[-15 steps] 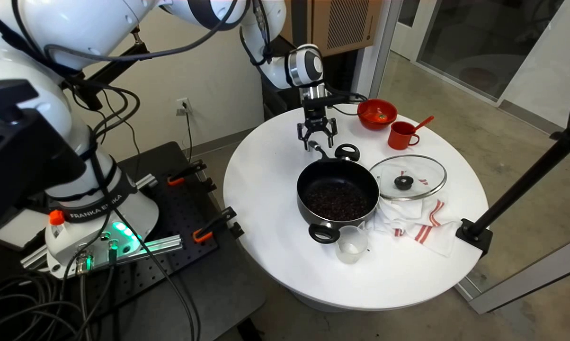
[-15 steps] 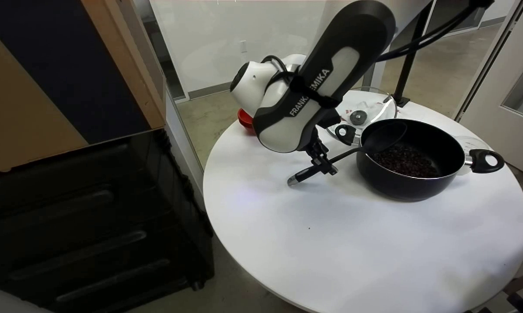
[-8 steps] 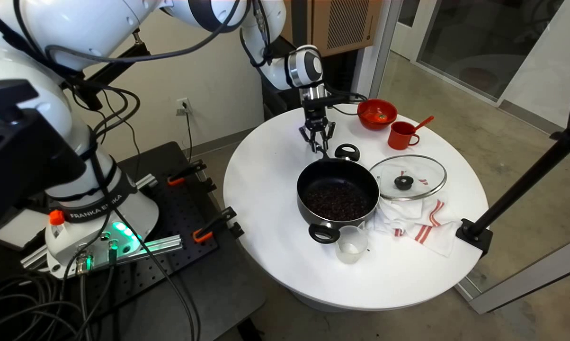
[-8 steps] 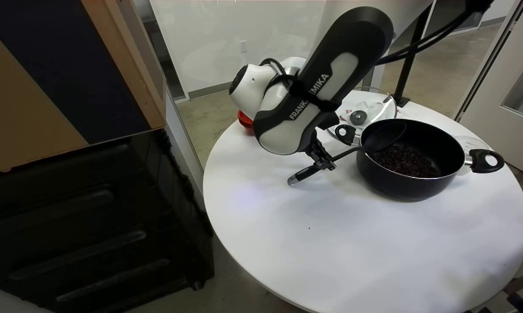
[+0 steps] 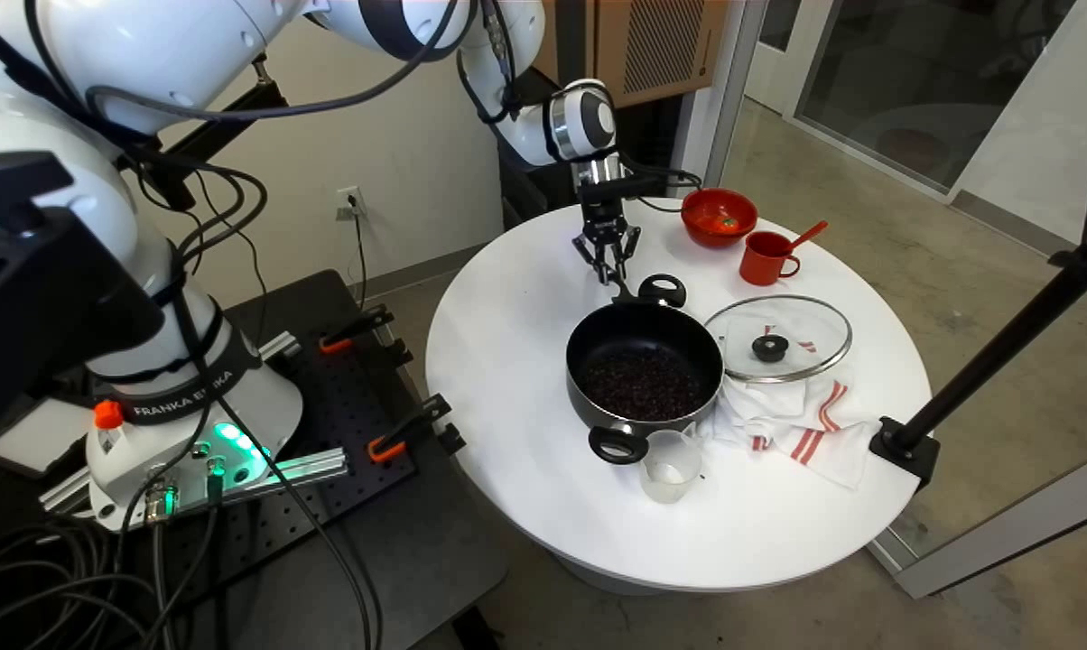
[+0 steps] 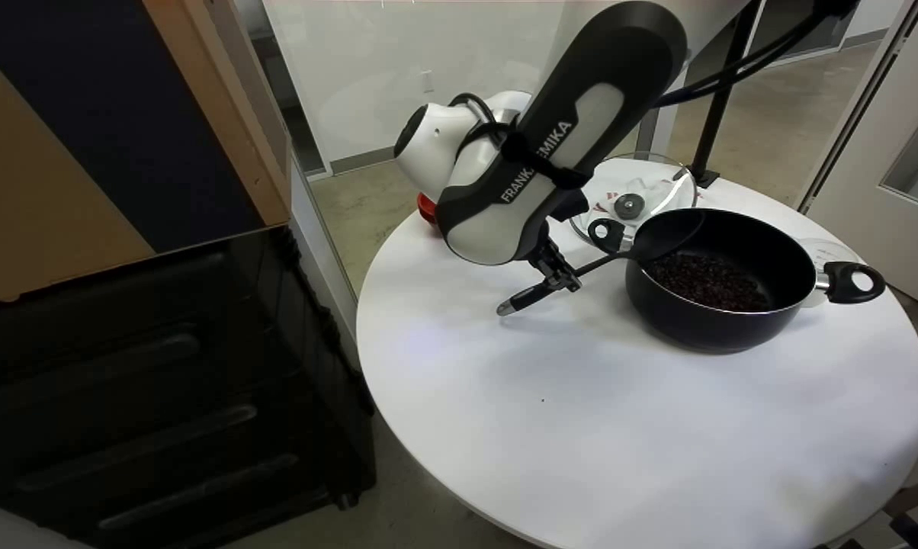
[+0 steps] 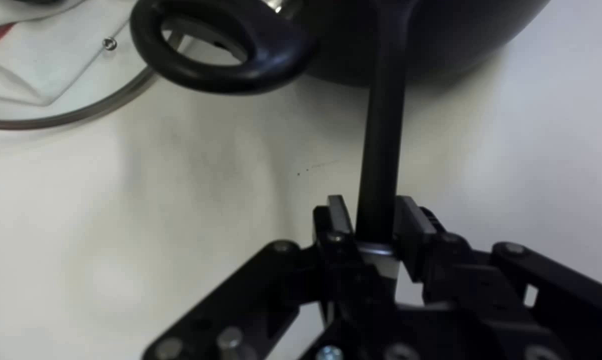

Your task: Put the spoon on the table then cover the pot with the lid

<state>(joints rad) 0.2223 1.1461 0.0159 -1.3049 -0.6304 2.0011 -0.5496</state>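
Spoon [image 6: 600,263], probably light and stiff, handle [image 6: 534,294] toward the desk [image 6: 550,457] edge: the gripper [image 7: 376,217] pinches it there, likely the right hold.

Your end effector [image 7: 375,220] is black, and so is the spoon [image 7: 385,125] between its fingers, save for silver-grey at the handle's tip. Just ahead of the end effector you have the black pot [image 6: 695,328] with dark reddish-brown contents [image 5: 643,384]; the plain white bench [image 5: 516,388] runs beneath. To the end effector's right in an exterior view, you see a red bowl [image 5: 713,236] and a red mug [image 5: 760,262]. Farther from it, your clear lid [image 5: 778,343] shows a silver rim and black knob, over a white cloth [image 5: 801,433] with red stripes
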